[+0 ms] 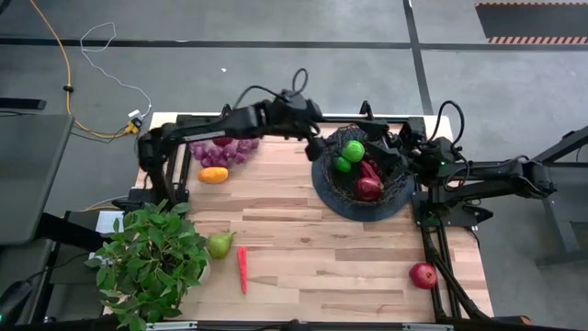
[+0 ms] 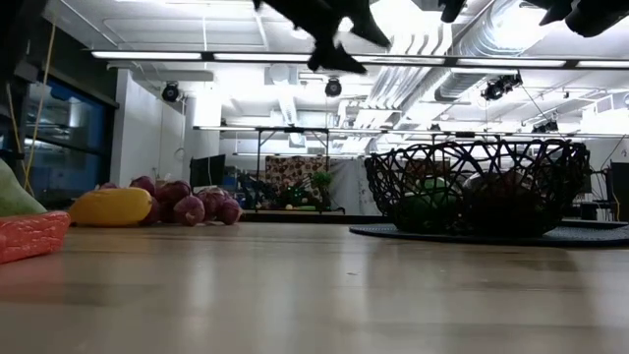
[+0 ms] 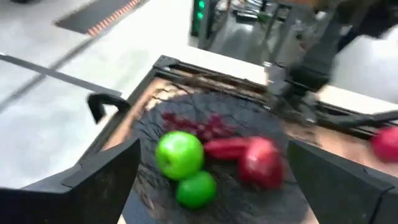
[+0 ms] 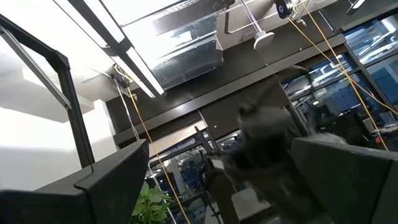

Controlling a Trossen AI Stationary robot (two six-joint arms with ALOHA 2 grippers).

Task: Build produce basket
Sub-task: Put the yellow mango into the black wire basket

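The black wire basket (image 1: 398, 195) (image 2: 477, 187) stands at the table's far right. In it lie a green apple (image 1: 354, 150) (image 3: 179, 154), a lime (image 3: 196, 188), a red chilli (image 3: 225, 147), a red apple (image 1: 368, 188) (image 3: 261, 163) and dark grapes (image 3: 199, 126). My left gripper (image 1: 314, 145) (image 3: 212, 144) hangs open and empty above the basket's left rim. My right gripper (image 1: 393, 147) (image 4: 221, 142) is open and empty by the basket's far right rim, tipped upward toward the ceiling. On the table lie purple grapes (image 1: 225, 152), an orange fruit (image 1: 213, 175), a pear (image 1: 220, 245), a chilli (image 1: 242, 269) and a red apple (image 1: 424, 275).
A leafy potted plant (image 1: 152, 262) fills the near left corner. Bare wood (image 1: 312, 248) stretches between the chilli on the table and the red apple at the near right. Both arms crowd the far edge around the basket, with arm bases at the table's left and right sides.
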